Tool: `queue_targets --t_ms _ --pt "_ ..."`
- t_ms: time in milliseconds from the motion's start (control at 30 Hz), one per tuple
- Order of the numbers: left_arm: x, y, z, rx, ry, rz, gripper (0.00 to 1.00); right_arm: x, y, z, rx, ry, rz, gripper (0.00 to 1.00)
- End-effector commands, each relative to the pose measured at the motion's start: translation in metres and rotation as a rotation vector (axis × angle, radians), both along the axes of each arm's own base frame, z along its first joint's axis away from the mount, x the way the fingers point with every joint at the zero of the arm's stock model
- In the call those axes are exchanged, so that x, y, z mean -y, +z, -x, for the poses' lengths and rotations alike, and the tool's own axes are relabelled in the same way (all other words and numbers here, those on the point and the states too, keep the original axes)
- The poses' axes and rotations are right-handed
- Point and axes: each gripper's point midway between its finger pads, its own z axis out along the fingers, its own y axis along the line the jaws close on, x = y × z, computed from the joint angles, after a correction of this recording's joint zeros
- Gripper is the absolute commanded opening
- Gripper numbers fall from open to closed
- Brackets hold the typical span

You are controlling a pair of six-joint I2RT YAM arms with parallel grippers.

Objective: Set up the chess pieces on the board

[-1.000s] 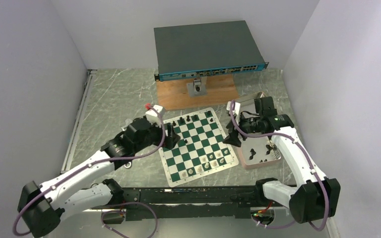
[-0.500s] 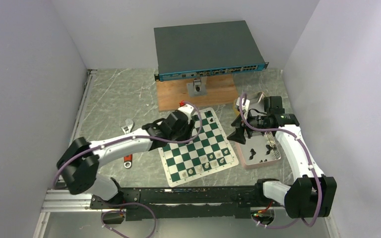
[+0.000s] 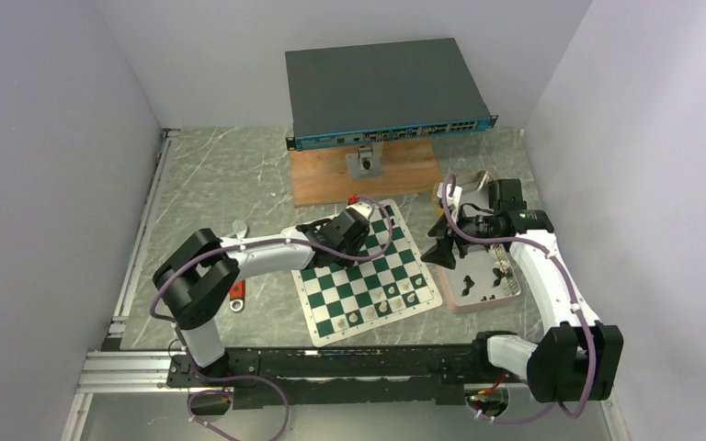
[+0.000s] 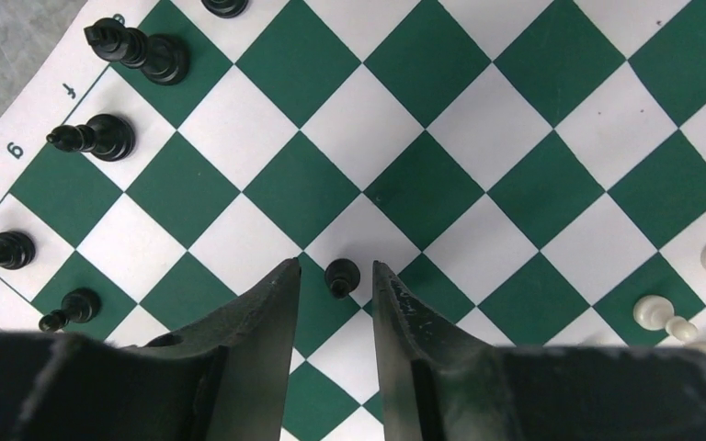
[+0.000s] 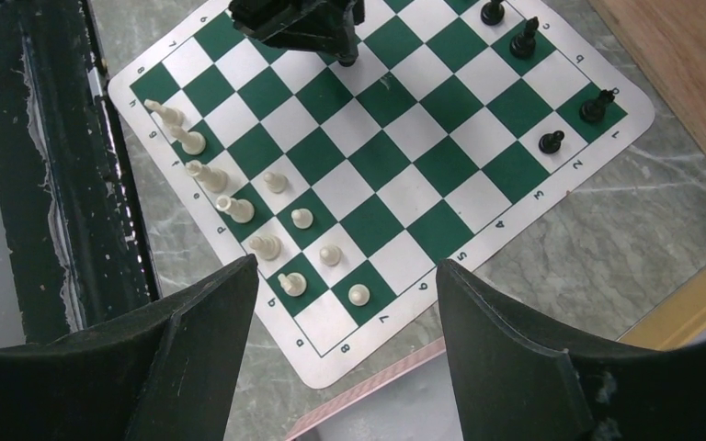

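Left arm [image 3: 257,250] stretches to the right over the chessboard, left gripper [image 4: 335,268] parted around a black pawn [image 4: 342,277]. Right gripper [image 5: 347,266] hovers, spread wide.

White arm links [image 3: 262,254], black joints, purple cables (looped); black wedge-shaped tool fingers [image 4: 257,340].

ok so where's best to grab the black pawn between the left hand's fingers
Pinch its slim body just below the head, coming straight down: the black pawn stands upright on the board, and the open left hand has a finger either side of it.
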Motion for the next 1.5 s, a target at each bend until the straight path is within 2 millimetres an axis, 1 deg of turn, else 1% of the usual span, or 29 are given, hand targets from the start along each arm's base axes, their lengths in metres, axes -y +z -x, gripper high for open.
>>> queue_targets --t_ms 0,333,633,867,1467 --pt "0.012 0.011 -0.013 0.046 -0.005 0.003 0.39 -0.003 0.009 -0.001 0.034 0.030 -0.028 0.73" --pt "0.011 0.003 -0.013 0.022 0.000 -0.025 0.34 -0.003 0.008 -0.002 0.034 0.027 -0.024 0.73" --pt "0.005 0.003 -0.010 0.003 0.020 -0.050 0.29 -0.002 0.007 -0.002 0.031 0.026 -0.022 0.73" --pt "0.007 0.001 -0.008 -0.016 0.013 -0.055 0.26 -0.002 0.007 -0.002 0.031 0.026 -0.021 0.73" --pt "0.010 -0.007 -0.002 -0.067 -0.003 -0.072 0.28 -0.001 0.007 -0.002 0.032 0.023 -0.020 0.73"
